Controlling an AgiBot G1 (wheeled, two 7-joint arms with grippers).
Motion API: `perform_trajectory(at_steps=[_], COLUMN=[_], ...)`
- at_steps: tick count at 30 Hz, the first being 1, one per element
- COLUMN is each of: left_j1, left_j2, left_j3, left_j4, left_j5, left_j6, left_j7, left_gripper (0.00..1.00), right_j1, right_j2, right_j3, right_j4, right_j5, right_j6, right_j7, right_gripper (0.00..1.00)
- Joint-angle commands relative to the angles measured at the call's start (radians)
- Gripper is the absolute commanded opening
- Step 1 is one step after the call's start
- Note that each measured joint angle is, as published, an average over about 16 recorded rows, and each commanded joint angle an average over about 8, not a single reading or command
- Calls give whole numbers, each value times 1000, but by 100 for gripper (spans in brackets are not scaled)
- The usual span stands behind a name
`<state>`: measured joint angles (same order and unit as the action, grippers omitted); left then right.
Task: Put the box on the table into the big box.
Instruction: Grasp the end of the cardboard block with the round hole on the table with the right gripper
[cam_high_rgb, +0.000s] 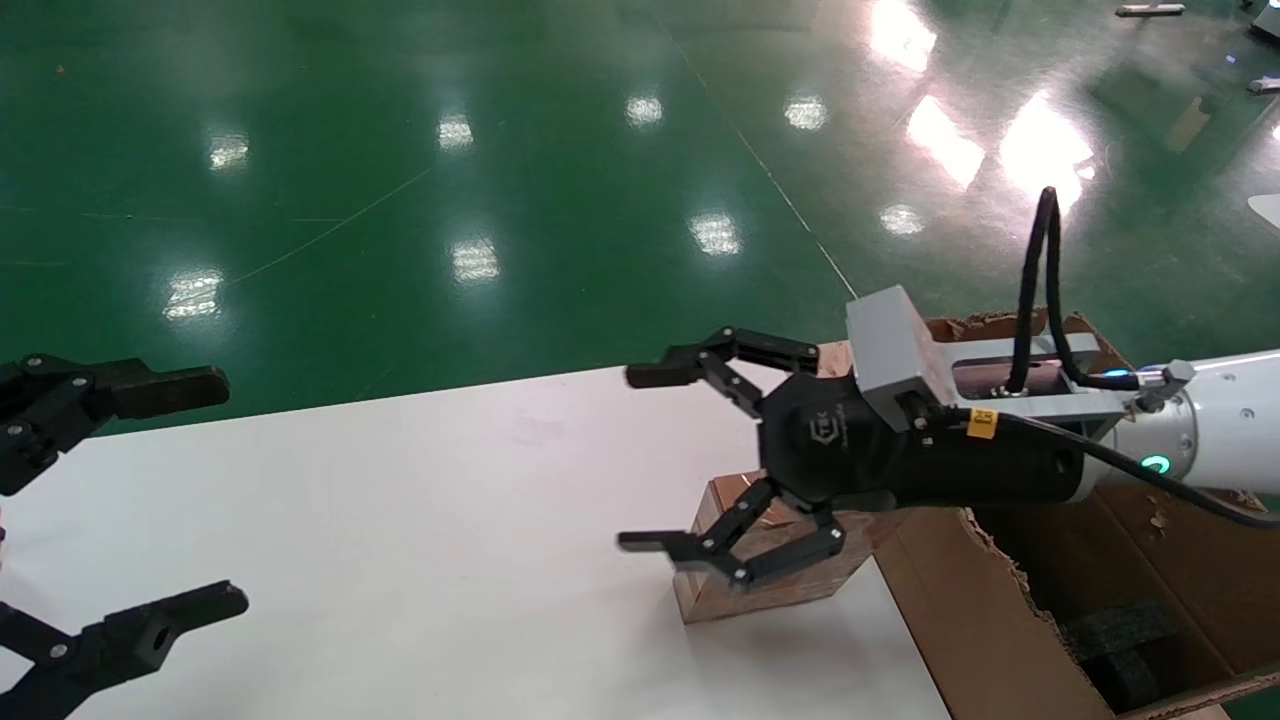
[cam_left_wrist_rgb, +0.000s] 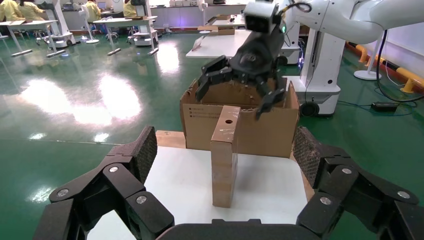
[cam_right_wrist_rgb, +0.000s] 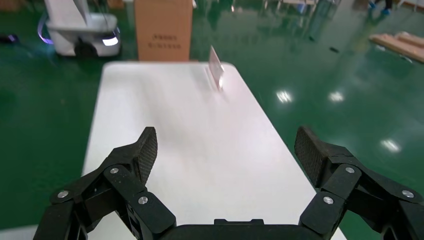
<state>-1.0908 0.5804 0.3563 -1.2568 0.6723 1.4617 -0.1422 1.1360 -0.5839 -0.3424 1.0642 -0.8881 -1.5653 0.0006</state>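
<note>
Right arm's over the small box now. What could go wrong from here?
1. The box stands upright on a narrow edge; the open right gripper coming down could tip it.
2. It stands near the table edge, beside the big box, so a nudge might drop it.

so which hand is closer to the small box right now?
Right. The right hand hovers open directly over the small box, which stands on edge on the table. The left hand sits open at the table's far left.
</note>
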Motion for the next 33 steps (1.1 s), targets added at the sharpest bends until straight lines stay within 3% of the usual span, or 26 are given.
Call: perform_trajectory(at_steps=[1, 20, 33], left_j1=[0, 0, 0], left_j2=[0, 0, 0], left_j3=[0, 0, 0], left_j4=[0, 0, 0], left_j5=[0, 0, 0], left_j6=[0, 0, 0], left_j7=[0, 0, 0], left_gripper=[0, 0, 0], right_j1=[18, 211, 293], right_j2=[2, 51, 48], right_j3=[-13, -228, -338], right_j4=[-44, -375, -469], right_j5=[-27, -123, -177], right_j6=[-17, -17, -22], right_j7=[-35, -239, -327], right_gripper=[100, 100, 100])
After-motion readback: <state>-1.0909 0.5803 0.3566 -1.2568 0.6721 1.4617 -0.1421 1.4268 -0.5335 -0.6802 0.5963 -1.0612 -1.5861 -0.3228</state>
